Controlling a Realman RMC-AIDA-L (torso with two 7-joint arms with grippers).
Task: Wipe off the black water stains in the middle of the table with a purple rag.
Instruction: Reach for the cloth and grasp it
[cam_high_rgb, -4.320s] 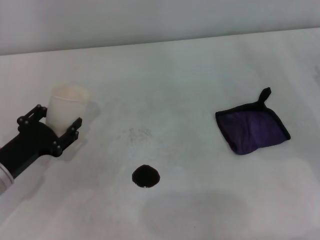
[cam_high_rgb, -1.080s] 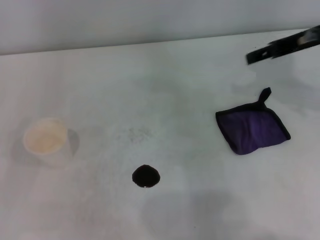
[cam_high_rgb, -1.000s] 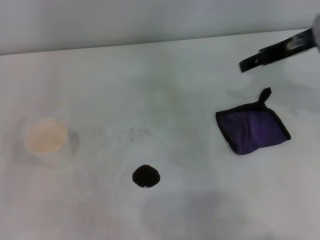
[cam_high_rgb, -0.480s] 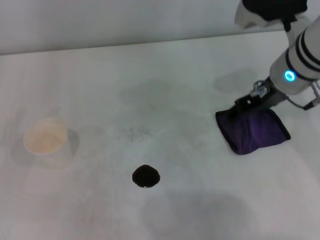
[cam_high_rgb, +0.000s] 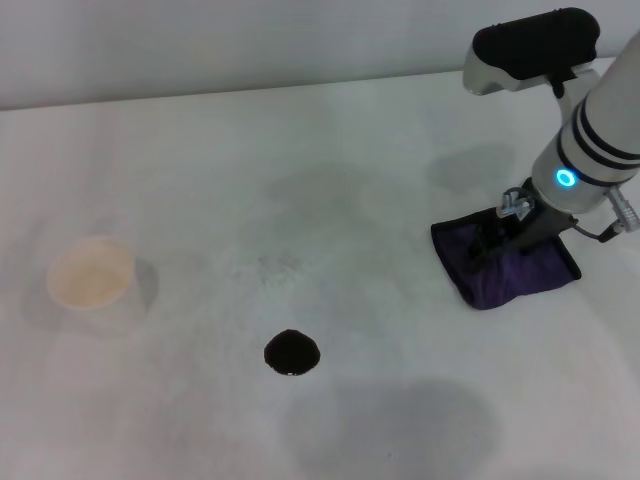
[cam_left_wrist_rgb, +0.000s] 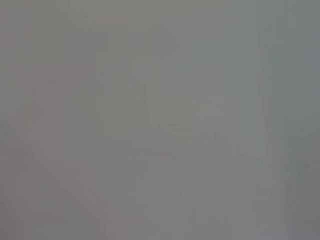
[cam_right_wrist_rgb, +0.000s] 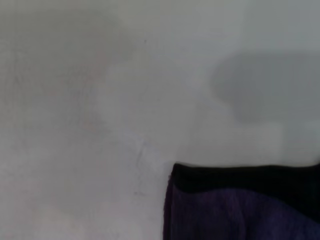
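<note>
**Rag being reached on the right, spill waiting at the centre**

While the right gripper (cam_high_rgb: 497, 237) is being held low over the purple rag (cam_high_rgb: 520, 268), its dark fingers are lying against the cloth's far part, and whether they are apart or pressed together cannot be told, since black metal is merging with black edging in the head view. No fingers are being shown in the right wrist view; only a corner of the rag (cam_right_wrist_rgb: 240, 207) with its black hem is being seen there against the white table (cam_right_wrist_rgb: 100, 100). The left gripper is not being shown in any view.

The rag is lying flat on the right side of the table (cam_high_rgb: 330, 140), well apart from the black water stains (cam_high_rgb: 291, 352), which are sitting as one glossy blob near the front middle. A white paper cup (cam_high_rgb: 93, 283) is standing far off on the left.

The cloth is being judged light, soft and limp, so it is likely to be folding and drooping once lifted, not keeping its shape. A pinch on a bunched fold near the middle is probably being favoured over the thin hem, so that enough fabric is left hanging below for wiping. Being thin and flat, it may be slipping along the smooth tabletop unless pressed down first.
</note>
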